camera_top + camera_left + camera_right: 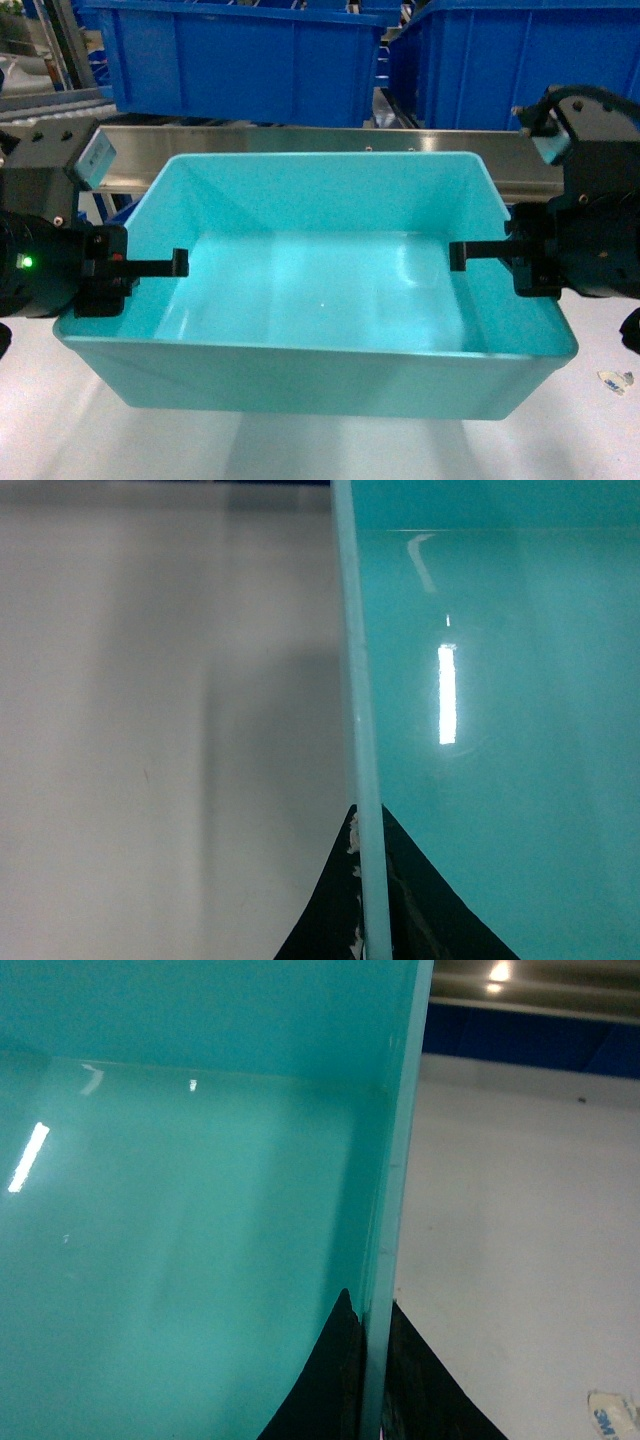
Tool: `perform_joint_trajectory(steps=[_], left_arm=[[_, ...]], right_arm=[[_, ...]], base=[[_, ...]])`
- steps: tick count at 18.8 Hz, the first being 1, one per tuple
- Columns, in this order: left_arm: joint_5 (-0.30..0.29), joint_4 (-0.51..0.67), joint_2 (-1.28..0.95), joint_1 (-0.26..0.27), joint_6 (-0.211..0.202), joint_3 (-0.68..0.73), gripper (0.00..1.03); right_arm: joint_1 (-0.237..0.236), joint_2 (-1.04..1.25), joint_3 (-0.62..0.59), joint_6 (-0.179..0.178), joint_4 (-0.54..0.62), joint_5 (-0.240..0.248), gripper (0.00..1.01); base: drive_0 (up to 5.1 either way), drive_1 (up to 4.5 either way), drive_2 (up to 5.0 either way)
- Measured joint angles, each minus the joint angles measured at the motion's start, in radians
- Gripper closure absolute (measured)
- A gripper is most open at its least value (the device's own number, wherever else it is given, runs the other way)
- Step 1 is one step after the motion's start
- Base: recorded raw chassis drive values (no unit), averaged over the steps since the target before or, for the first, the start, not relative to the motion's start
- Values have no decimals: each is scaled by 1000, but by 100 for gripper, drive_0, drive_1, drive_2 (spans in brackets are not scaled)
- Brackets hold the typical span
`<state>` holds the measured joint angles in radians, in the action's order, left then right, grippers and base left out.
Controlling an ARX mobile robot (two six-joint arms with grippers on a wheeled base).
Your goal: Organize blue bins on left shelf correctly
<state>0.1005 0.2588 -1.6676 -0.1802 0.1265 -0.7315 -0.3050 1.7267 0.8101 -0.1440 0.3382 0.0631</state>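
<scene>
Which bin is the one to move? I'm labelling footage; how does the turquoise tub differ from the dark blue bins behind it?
The turquoise tub is light cyan; the dark blue bins are royal blue. The tub is held above the white table; the bins stand above and behind it, beyond a steel rail. The left gripper and right gripper clamp the tub's side walls; nothing grips the bins. Both are rectangular plastic.

I count one turquoise bin [320, 300], dead centre before me. Two darker royal-blue bins sit beyond it on the steel shelf [300, 140]: one [230, 60] at eleven o'clock, one [510, 60] at one o'clock. I have two grippers on the turquoise bin, my left gripper [150, 265] at nine o'clock and my right gripper [490, 255] at three. One scrap of tape [615, 381] lies on the white table [50, 420] at four o'clock.
</scene>
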Motion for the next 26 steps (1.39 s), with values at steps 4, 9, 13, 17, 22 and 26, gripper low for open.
perform_joint_trajectory(steps=[4,9,13,17,22,26], left_arm=[[-12,6,38,-4,5,0,101],[-14,3,38,-5,5,0,101],[-16,6,37,-8,4,0,101],[-15,4,38,-9,5,0,101],[-15,2,36,-8,5,0,101],[-16,5,36,-9,5,0,101]], right_arm=[[0,-79,-34,8,42,8,99],[0,-76,-38,7,39,8,99],[5,-77,-38,8,39,7,99],[5,-77,-38,8,40,7,99],[5,-77,-39,8,37,7,99],[5,-77,-39,8,38,7,99]], base=[[0,0,0],[0,-20,19],[-192,-70,263],[-419,18,417],[-459,89,392],[-476,105,368]])
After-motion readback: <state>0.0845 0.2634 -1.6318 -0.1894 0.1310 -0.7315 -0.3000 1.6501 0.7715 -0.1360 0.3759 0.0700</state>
